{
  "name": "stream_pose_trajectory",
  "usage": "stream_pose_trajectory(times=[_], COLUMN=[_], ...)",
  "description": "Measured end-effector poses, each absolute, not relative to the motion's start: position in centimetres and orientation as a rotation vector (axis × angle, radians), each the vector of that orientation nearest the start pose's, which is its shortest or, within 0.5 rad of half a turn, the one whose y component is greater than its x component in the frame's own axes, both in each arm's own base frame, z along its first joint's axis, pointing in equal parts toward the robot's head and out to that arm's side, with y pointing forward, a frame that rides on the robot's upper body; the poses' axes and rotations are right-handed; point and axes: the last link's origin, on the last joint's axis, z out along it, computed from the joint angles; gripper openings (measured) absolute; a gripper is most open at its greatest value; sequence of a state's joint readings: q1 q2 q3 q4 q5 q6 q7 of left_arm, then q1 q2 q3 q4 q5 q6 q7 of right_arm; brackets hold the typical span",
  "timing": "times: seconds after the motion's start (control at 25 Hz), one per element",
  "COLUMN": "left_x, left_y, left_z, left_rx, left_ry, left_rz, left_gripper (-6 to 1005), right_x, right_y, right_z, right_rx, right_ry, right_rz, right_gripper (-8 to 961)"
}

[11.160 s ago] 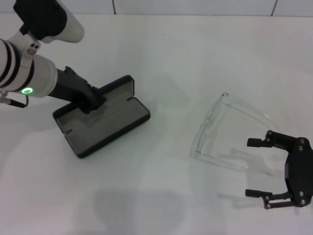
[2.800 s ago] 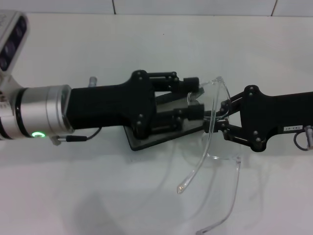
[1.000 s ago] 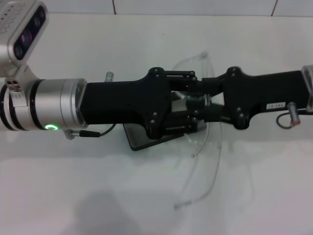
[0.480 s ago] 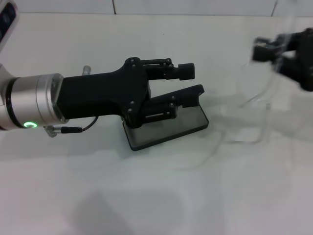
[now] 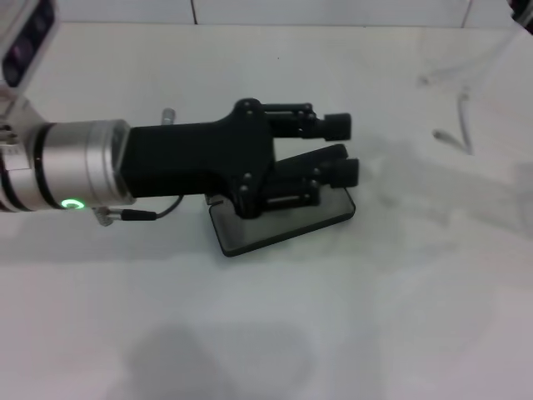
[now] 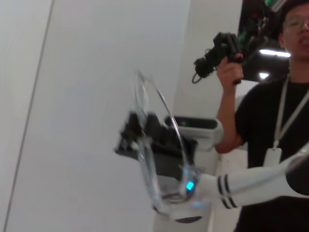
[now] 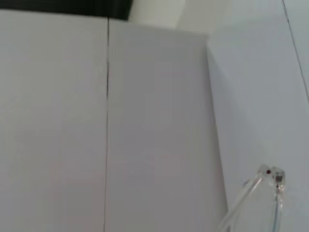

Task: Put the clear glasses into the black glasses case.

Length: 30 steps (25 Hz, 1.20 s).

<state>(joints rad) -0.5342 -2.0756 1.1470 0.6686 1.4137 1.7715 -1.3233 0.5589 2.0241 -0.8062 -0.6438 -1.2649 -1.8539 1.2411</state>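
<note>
Black glasses case [image 5: 287,223] lying open on white table [image 5: 266,333], near centre. Left gripper [image 5: 343,150] hovering high above case, fingers parted, gripping nothing. Clear glasses [image 5: 460,100] hanging in air at far right, well apart from case. Right gripper [image 6: 140,140] clamping on lens, visible in left wrist view.
</note>
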Motion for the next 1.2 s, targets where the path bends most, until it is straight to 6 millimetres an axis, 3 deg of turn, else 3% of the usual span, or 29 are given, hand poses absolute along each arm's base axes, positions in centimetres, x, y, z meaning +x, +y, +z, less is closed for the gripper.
stream_pose_trajectory(times=[0.16,0.4,0.72,1.2], left_x=[-16.3,-15.9,-16.2,-16.3], left_y=[30.5,30.7,30.7,31.0], left_z=[-1.7,-2.2,-2.0,-2.2], left_rx=[-2.937,-2.954,-2.935,-2.918], left_ry=[-0.223,-0.238,-0.256,-0.268], left_rz=[-1.320,-1.330,-1.340,-1.318], left_gripper=[623,627,631,638], right_x=[15.9,13.9,13.9,15.6], right_y=[35.1,37.1,37.6,37.5], right_z=[6.3,3.1,-0.6,-1.8], right_rx=[-2.366,-2.434,-2.578,-2.643], right_ry=[0.002,-0.006,0.009,0.015], right_rz=[1.591,1.458,1.222,1.046], right_gripper=[121,121,121,122])
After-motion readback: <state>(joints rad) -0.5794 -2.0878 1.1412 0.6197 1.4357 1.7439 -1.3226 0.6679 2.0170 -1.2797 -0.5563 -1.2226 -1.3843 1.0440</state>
